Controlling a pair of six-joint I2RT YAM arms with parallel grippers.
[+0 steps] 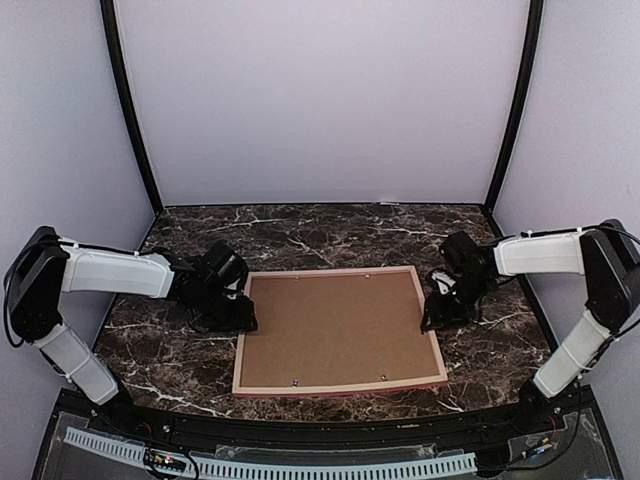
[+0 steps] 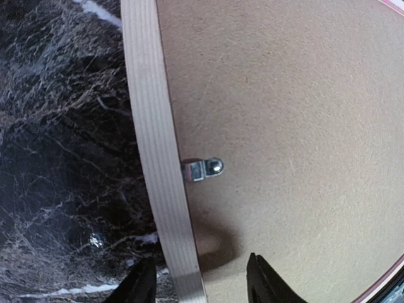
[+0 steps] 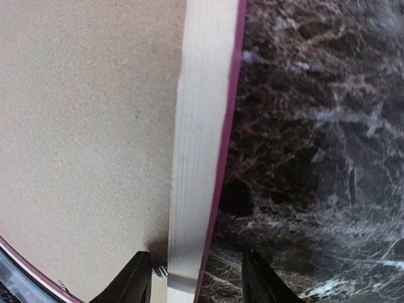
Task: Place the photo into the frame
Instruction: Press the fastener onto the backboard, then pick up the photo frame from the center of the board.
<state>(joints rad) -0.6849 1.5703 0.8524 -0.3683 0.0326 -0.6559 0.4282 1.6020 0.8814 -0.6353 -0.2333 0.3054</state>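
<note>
On the table (image 1: 300, 230) | frame (image 1: 340, 385) back-up | left fingers (image 2: 140, 287) released, straddling its rail; right fingers (image 3: 259, 284) likewise

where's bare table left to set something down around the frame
Widest bare marble lies between the frame's far rail and the back wall; smaller patches at both near corners. Crowded along the side rails, where left fingers and right fingers straddle them.

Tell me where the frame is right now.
In the top view the frame lies flat, back up, at the middle of the marble table, between the left arm and the right arm, with the brown backing board inside its rails.
</note>
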